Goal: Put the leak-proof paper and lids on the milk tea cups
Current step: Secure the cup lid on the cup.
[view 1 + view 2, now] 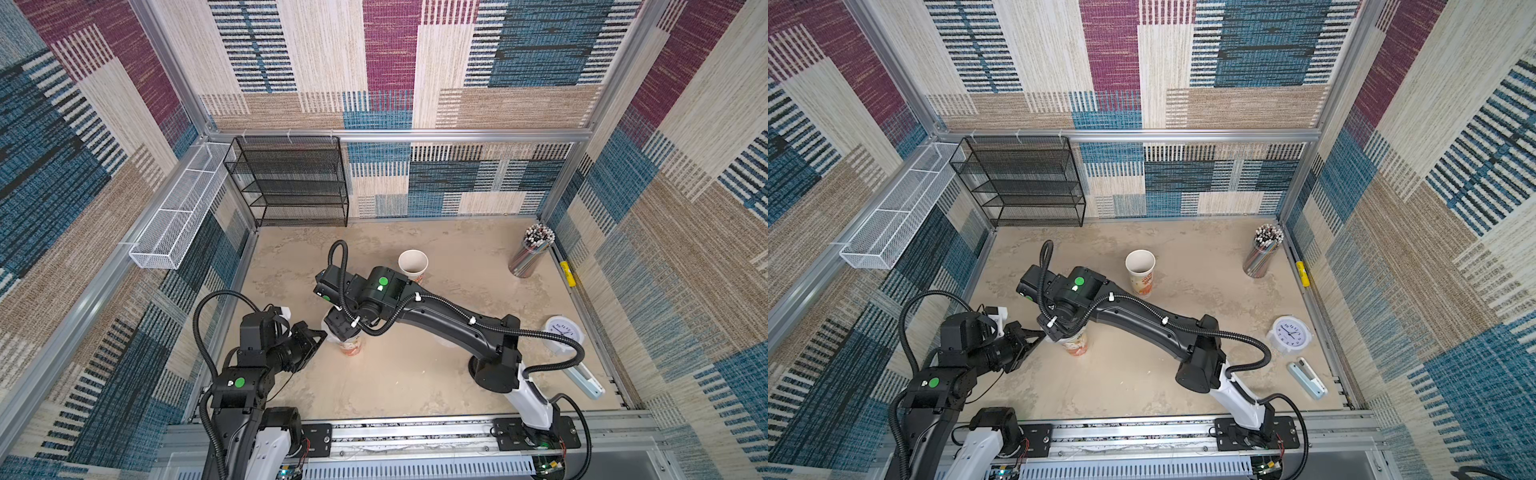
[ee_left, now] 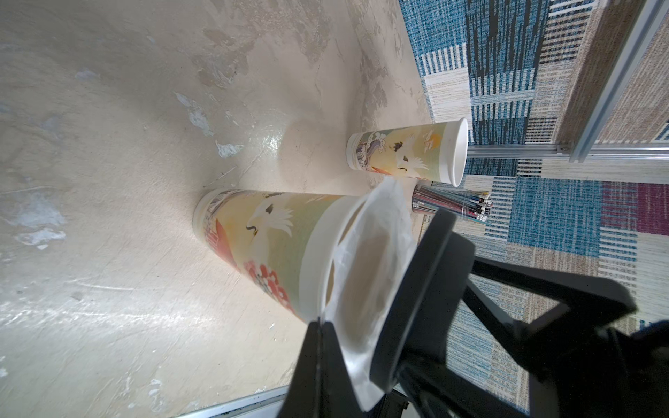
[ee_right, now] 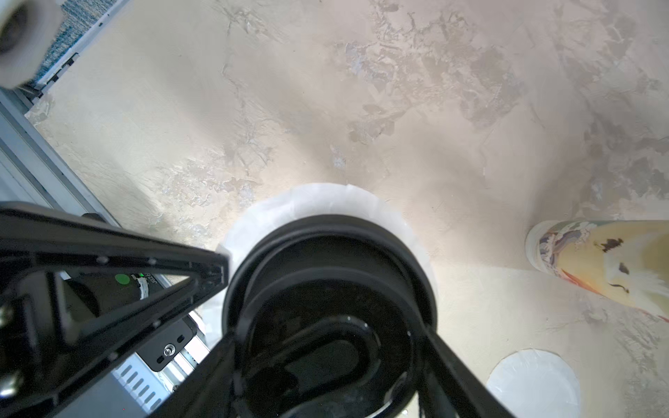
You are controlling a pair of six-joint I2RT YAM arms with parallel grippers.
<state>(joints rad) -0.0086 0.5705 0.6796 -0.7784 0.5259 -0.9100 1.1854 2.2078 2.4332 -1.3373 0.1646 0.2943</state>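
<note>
one paper (image 2: 373, 253) lies askew on near cup (image 2: 275, 246), edge pinched by left gripper (image 2: 320, 329); right gripper (image 3: 331, 325) clasps a lid (image 3: 325, 253) over it; far cup (image 1: 413, 266) bare, spare sheet (image 3: 532, 380) unused.

On my screens I count two milk tea cups, the near cup (image 2: 275, 249) and the far cup (image 2: 405, 152); two sheets of leak-proof paper, the draped sheet (image 3: 318, 201) and the flat sheet (image 3: 534, 380); one black lid (image 3: 325, 275); one straw holder (image 1: 1262, 253); one clock (image 1: 1291, 332); one mesh rack (image 1: 1021, 183); one wire basket (image 1: 892, 224).
</note>
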